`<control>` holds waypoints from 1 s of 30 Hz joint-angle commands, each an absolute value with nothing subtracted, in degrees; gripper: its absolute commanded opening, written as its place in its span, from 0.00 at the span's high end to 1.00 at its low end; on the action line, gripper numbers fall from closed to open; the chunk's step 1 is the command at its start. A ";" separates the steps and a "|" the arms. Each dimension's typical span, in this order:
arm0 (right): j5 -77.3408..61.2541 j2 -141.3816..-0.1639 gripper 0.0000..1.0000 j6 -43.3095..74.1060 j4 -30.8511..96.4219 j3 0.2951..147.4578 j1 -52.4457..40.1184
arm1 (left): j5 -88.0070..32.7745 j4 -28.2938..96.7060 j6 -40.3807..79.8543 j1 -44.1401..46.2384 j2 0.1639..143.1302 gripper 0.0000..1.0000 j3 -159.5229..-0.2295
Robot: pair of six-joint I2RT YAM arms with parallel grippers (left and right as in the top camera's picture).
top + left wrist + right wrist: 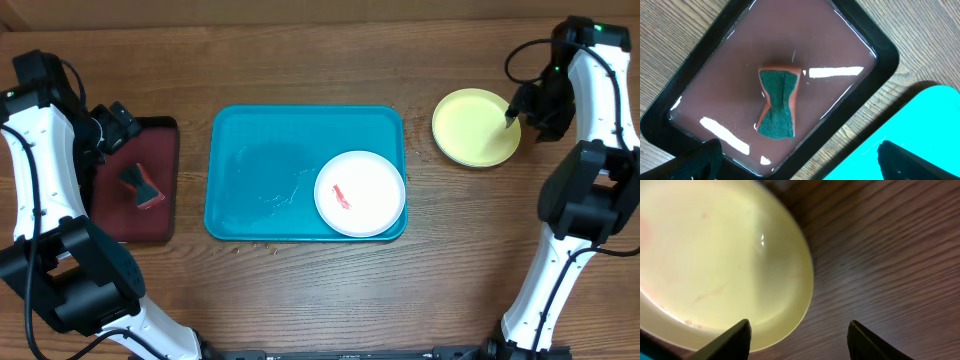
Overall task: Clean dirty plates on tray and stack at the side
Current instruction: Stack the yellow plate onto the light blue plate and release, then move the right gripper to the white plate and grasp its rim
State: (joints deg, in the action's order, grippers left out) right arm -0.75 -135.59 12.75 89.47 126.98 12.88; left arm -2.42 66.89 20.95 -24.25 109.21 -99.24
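The right claw (800, 342) has its fingers apart with nothing between them. One finger is over the rim of the yellow-green round plastic plate (715, 255), at 6 o'clock in the wrist view, and the other is over bare wooden table (890, 255). That plate lies on the table at 2 o'clock from the large teal-blue rectangular plastic tray (250, 135), apart from it.

The left claw (800, 165) is likewise spread and empty. It hangs above an orange sponge with a green scouring face (779, 102), which lies in the middle of the small dark red, black-rimmed tray (730, 55), at 9 o'clock from the teal tray.

The white round plastic plate (370, 180) sits in the teal tray's 4 o'clock corner and carries a red-orange smear (341, 196). No light blue plate shows.

The teal tray looks wet, so the white plate may skate under a scrubbing push unless it is braced. The sponge lies in a glossy film and could slip from a shallow pinch.

Only the right wrist view shows faint pinkish traces on the yellow-green plate, so stacking on it might trap residue. Only the left wrist view shows the sheen around the sponge. Only the overhead view shows the white plate and its smear. No view tells how high either claw hangs.
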 commanded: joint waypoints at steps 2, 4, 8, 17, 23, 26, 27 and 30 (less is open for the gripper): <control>-9.69 -131.90 0.37 4.97 90.41 128.70 9.13 | -3.03 67.02 20.80 -23.97 108.64 0.00 -99.59; -16.45 -130.96 0.37 -2.79 91.05 128.70 6.11 | -3.01 67.02 20.80 -23.97 108.64 0.00 -99.59; -19.81 -130.96 0.37 -14.92 91.59 128.22 -2.48 | -3.01 67.02 20.80 -23.97 108.64 0.00 -99.59; -11.40 -130.98 0.40 -15.86 84.82 119.13 -15.09 | -3.03 67.02 20.80 -23.97 108.64 0.00 -99.59; -11.38 -130.98 0.40 -15.88 80.55 112.55 -18.11 | -3.03 67.02 20.80 -23.97 108.64 0.00 -99.59; -10.63 -130.98 0.40 -15.86 79.70 110.89 -19.22 | -3.03 67.02 20.80 -23.97 108.64 0.00 -99.59; -10.13 -130.98 0.40 -15.86 79.50 110.56 -19.49 | -3.03 67.02 20.80 -23.97 108.64 0.00 -99.59; -9.02 -130.98 0.40 -15.84 79.15 109.91 -19.94 | -3.01 67.02 20.80 -23.97 108.64 0.00 -99.59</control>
State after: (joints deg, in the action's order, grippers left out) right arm -10.68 -133.45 -15.29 79.53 110.52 -19.14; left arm -2.42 66.94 20.95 -24.25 109.21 -99.24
